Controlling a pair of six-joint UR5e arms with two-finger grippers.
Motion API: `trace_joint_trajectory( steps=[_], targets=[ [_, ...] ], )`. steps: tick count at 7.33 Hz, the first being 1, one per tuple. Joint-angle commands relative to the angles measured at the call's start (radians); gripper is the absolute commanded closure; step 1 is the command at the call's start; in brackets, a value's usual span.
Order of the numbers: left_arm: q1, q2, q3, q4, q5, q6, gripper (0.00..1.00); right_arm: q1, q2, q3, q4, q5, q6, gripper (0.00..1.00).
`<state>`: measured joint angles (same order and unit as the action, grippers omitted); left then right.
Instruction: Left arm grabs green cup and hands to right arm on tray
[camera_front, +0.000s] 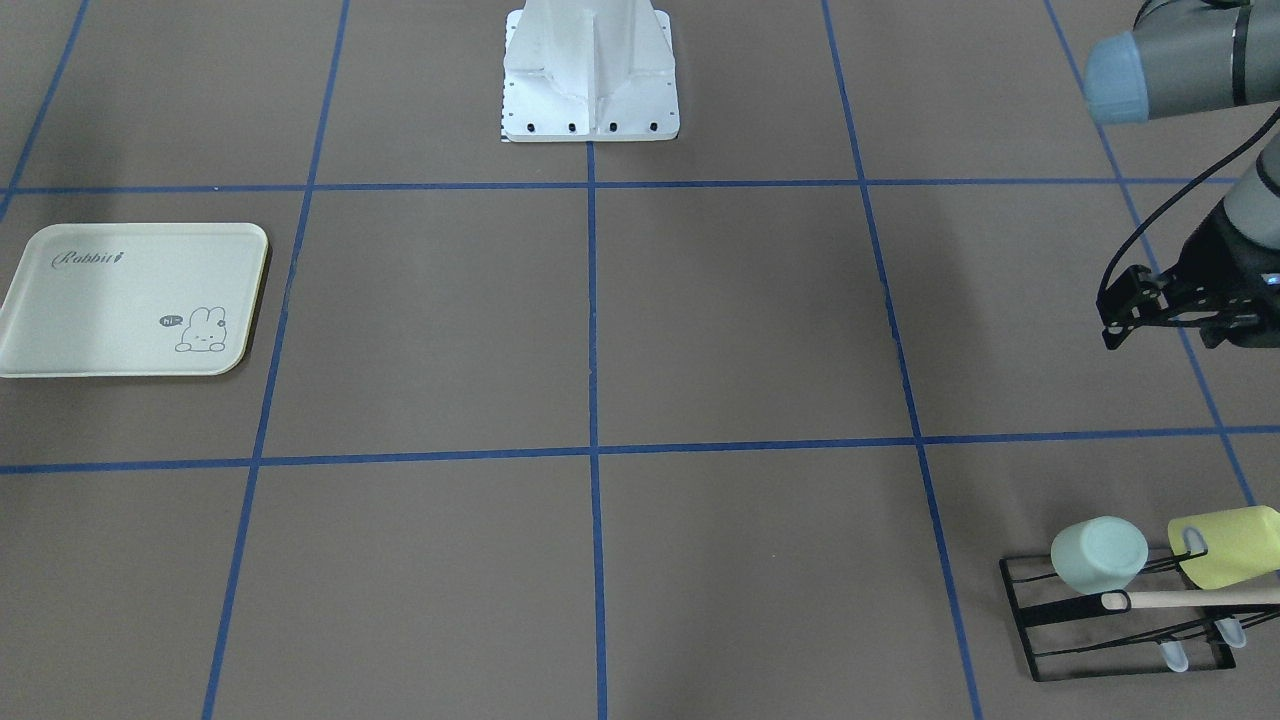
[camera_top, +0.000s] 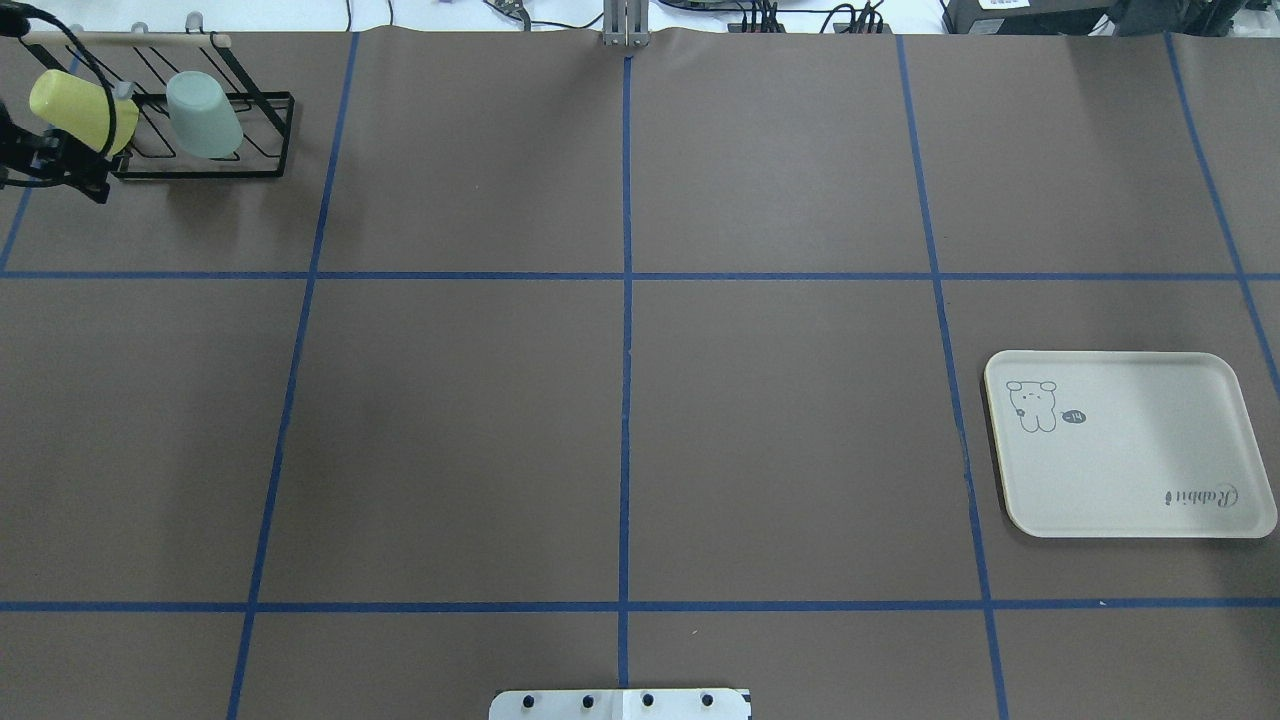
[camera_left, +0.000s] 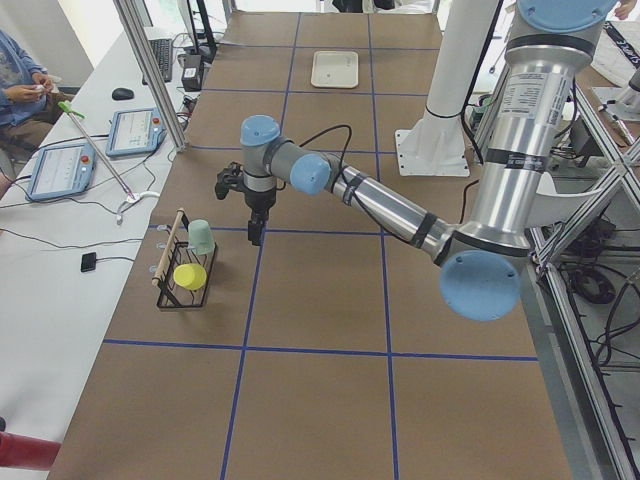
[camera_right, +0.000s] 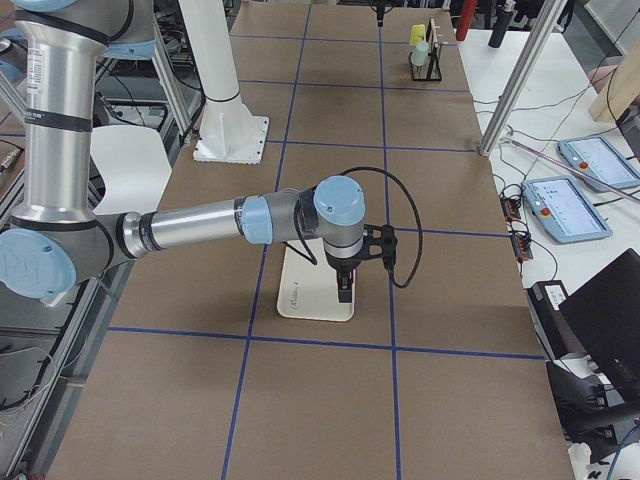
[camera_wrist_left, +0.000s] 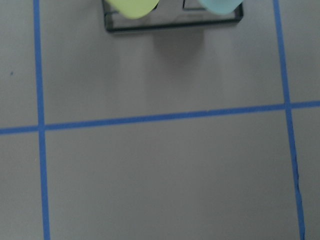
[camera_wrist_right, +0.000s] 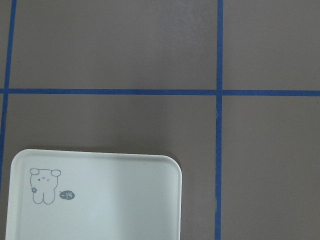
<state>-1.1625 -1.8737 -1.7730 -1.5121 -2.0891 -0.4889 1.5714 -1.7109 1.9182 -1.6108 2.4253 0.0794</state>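
Fingers of the left gripper (camera_left: 256, 234) pointed down at the table near the black rack (camera_front: 1060, 612), touching nothing; whether they were apart or together could not be told. The right gripper (camera_right: 345, 287) hung over the tray (camera_front: 100, 300), finger state likewise unreadable. The green cup (camera_front: 1098, 553) sat tilted on the rack, just beside the yellow-green cup (camera_front: 1228, 545).

Lit bright and even from overhead, so the table (camera_top: 780, 440) comes across flat and matte. Shadows are kept soft: a faint smudge is cast on the near side of the rack (camera_wrist_left: 172, 25), and a paler band is laid across the tray (camera_top: 1130, 470). The left wrist view is noticeably blurred, tape lines fuzzy; the right wrist one is sharper. Past the table's far edge, cables and equipment are clearly visible.
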Motion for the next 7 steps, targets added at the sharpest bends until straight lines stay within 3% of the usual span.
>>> trace_joint_trajectory(
  steps=[1, 3, 7],
  targets=[
    [0.047, -0.181, 0.186, -0.005, 0.067, 0.001, 0.01, -0.002, -0.004, -0.018, 0.084, 0.001, -0.001, 0.00],
    [0.086, -0.260, 0.360, -0.103, 0.124, 0.003, 0.02, -0.011, -0.006, -0.019, 0.086, 0.004, 0.000, 0.00],
    [0.086, -0.314, 0.480, -0.145, 0.175, 0.004, 0.03, -0.034, -0.007, -0.031, 0.088, 0.004, 0.006, 0.00]
  ],
)
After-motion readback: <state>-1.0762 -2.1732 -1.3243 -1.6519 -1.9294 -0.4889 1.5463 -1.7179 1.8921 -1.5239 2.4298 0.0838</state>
